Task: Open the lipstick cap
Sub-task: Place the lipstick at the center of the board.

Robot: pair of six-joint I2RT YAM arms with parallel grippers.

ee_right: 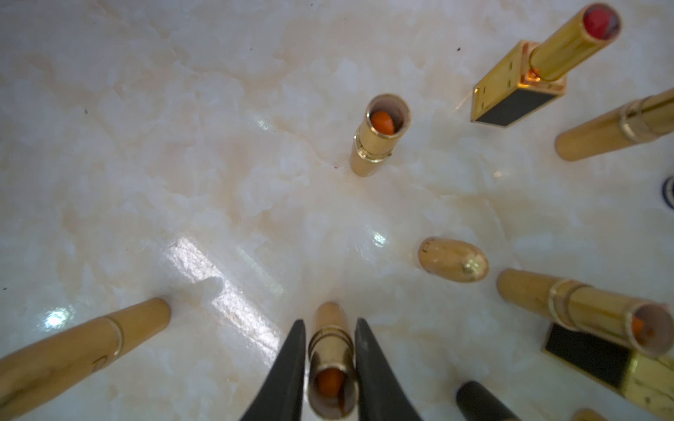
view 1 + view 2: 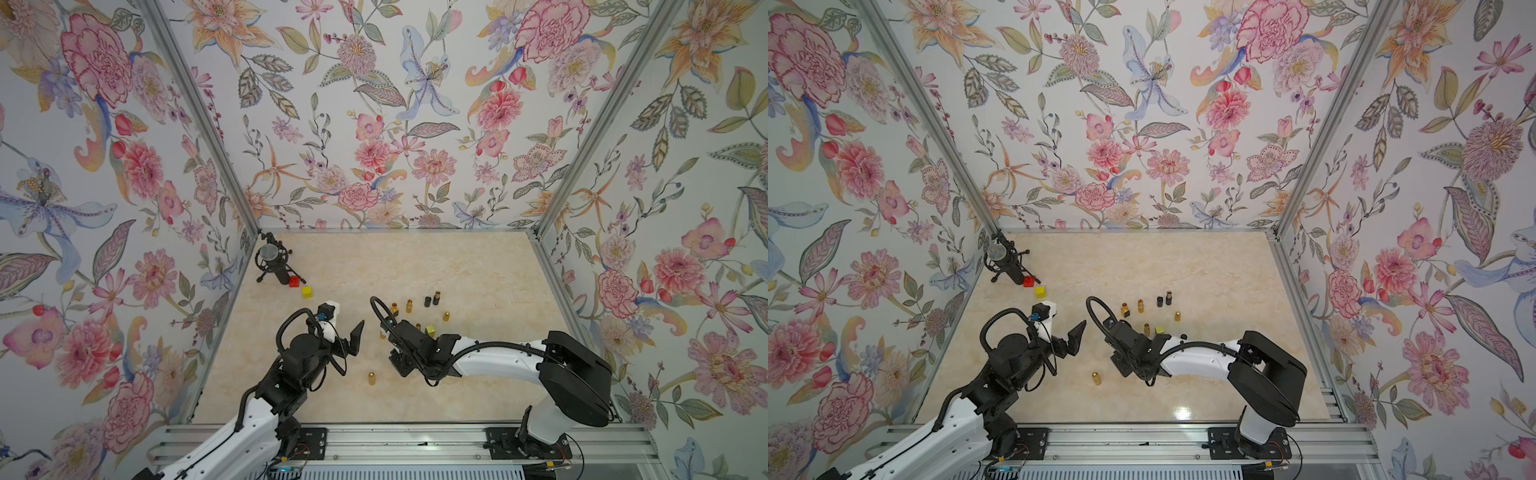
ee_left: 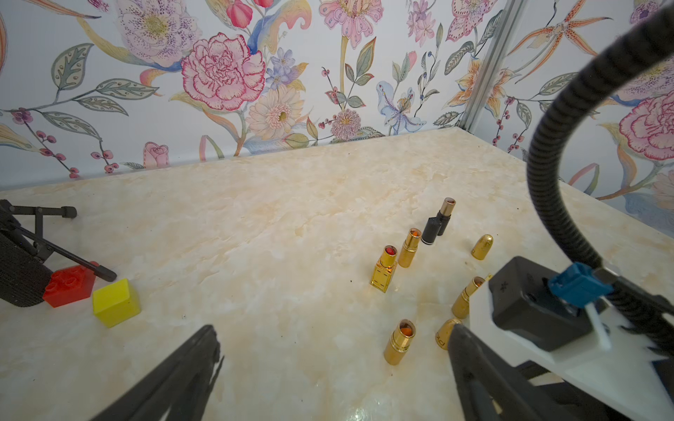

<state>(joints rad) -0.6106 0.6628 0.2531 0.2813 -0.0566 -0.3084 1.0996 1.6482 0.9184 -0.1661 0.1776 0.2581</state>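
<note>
Right gripper occupies the near edge of the right wrist view. Its 2 black fingers bracket 1 gold lipstick closely, 1 finger on each side. Whether the pads press the tube or stand just off it cannot be told. The lipstick stands on the marble table with its long axis vertical, base down and open end pointing up toward the wrist camera. It is uncapped, and the orange stick shows inside the mouth. 1 domed gold cap sits on the table near it, clear of the fingers. Another uncapped gold tube stands upright farther off.

Left gripper hangs over the table with its 2 fingers spread wide and nothing between them. In both top views, 1 closed gold tube stands alone, apart from the cluster.
</note>
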